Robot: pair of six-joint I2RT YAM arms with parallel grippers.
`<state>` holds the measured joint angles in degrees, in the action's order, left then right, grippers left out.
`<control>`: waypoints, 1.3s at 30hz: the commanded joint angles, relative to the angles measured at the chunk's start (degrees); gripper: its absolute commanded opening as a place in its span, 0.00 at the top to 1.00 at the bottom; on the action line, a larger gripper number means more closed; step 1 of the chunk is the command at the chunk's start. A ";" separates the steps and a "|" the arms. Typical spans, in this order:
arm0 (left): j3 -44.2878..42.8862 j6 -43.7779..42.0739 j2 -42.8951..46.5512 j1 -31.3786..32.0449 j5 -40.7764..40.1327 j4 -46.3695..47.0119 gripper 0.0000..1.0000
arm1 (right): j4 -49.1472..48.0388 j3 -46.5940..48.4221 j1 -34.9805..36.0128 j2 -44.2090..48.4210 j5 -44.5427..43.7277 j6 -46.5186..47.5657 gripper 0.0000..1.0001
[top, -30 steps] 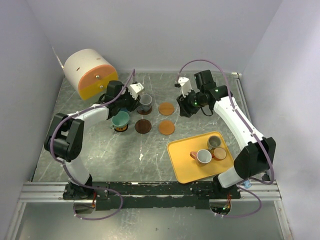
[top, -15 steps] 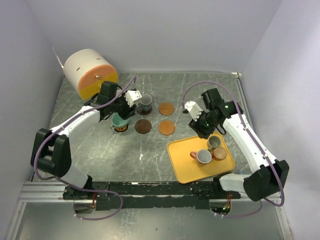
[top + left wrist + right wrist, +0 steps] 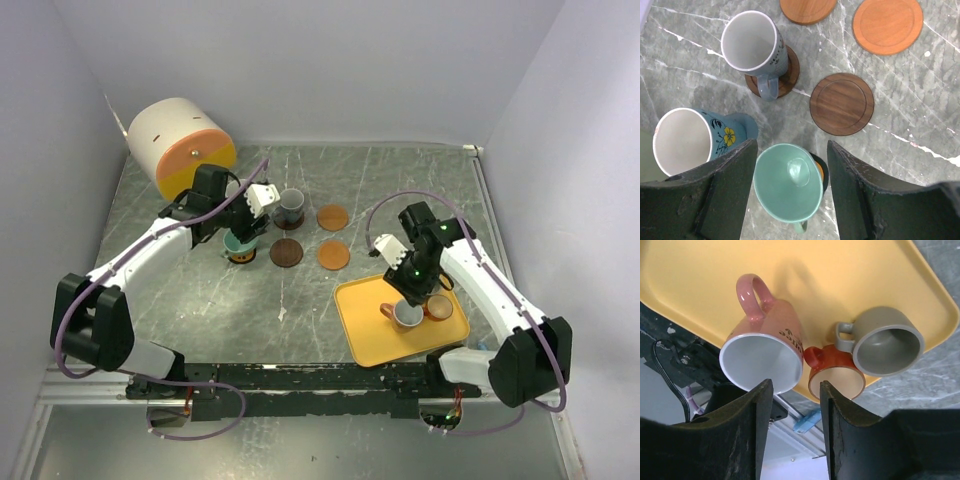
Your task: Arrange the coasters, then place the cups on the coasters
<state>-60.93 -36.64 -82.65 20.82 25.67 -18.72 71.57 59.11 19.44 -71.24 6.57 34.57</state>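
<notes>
marbled worktop [image 3: 250, 300], both hands open

left hand [image 3: 790, 146] hangs spread over the teal cup [image 3: 787, 182], which stands on a coaster [image 3: 819, 172] at lower centre of the left wrist view; it grips nothing. right hand [image 3: 795, 385], half open and empty, hovers above the pink cup [image 3: 765, 352] on the yellow tray [image 3: 850, 270]

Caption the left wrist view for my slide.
Left hand open astride the teal cup, dark brown coaster bare beside it.

top: overhead, far | wrists: close, downward (left shares coasters [image 3: 841, 104], right shares tray [image 3: 840, 270])
</notes>
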 commanded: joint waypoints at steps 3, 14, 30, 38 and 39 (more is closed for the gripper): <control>2.19 -1.04 2.11 -0.25 0.41 0.55 0.31 | -2.07 -3.04 -0.19 -1.83 0.44 -0.86 0.60; 3.87 -1.02 4.18 -0.24 1.07 1.07 0.31 | -6.04 -5.84 0.61 -3.86 0.99 -2.16 0.79; 5.57 0.32 8.38 -0.25 0.78 1.86 0.30 | -12.04 3.35 15.27 -11.24 -2.05 -7.74 1.00; 7.06 2.18 10.89 -2.18 2.16 2.47 0.30 | -13.30 7.01 19.84 -16.76 -5.57 -6.46 0.99; 7.23 2.27 11.07 -2.38 2.31 2.56 0.30 | -13.50 7.13 20.05 -16.90 -5.86 -6.38 0.96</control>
<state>-54.65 -35.57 -73.41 19.70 26.06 -18.04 58.85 64.79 38.06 -87.66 3.05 28.05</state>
